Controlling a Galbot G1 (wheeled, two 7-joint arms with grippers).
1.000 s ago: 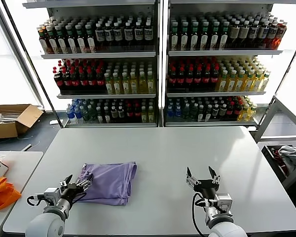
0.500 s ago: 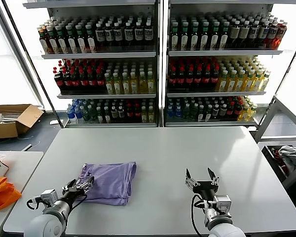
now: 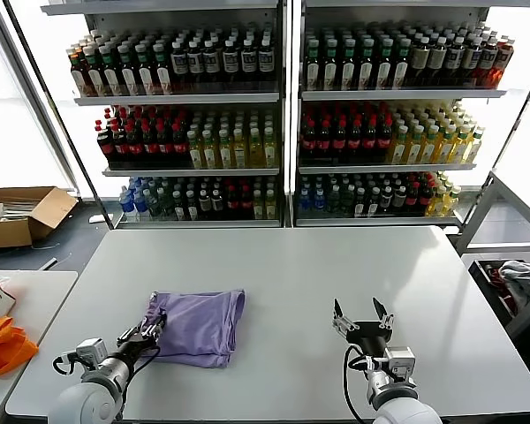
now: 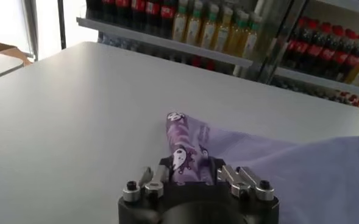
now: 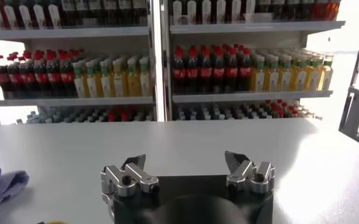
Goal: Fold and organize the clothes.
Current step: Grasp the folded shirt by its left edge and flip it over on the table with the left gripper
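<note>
The lavender T-shirt (image 3: 201,325) lies folded on the white table (image 3: 283,274), front left. My left gripper (image 3: 147,334) is at the shirt's left edge. In the left wrist view the gripper (image 4: 189,168) is closing on a bunched fold of the shirt (image 4: 301,170) that shows the dark purple-and-white print (image 4: 184,143). My right gripper (image 3: 363,313) is open and empty above the table at the front right, well apart from the shirt. The right wrist view shows its spread jaws (image 5: 188,163) and a bit of the shirt (image 5: 1,181) at the left edge of the picture.
Shelves of bottles (image 3: 283,115) stand behind the table. An orange bag (image 3: 2,346) lies on a side table at the left, and a cardboard box (image 3: 22,215) sits on the floor behind it. A grey-white cloth bundle (image 3: 521,277) lies at the right.
My left gripper's fingers have gone from spread to half closed on the shirt's left edge, shifting slightly toward the shirt. The right gripper has stayed in place, open.
</note>
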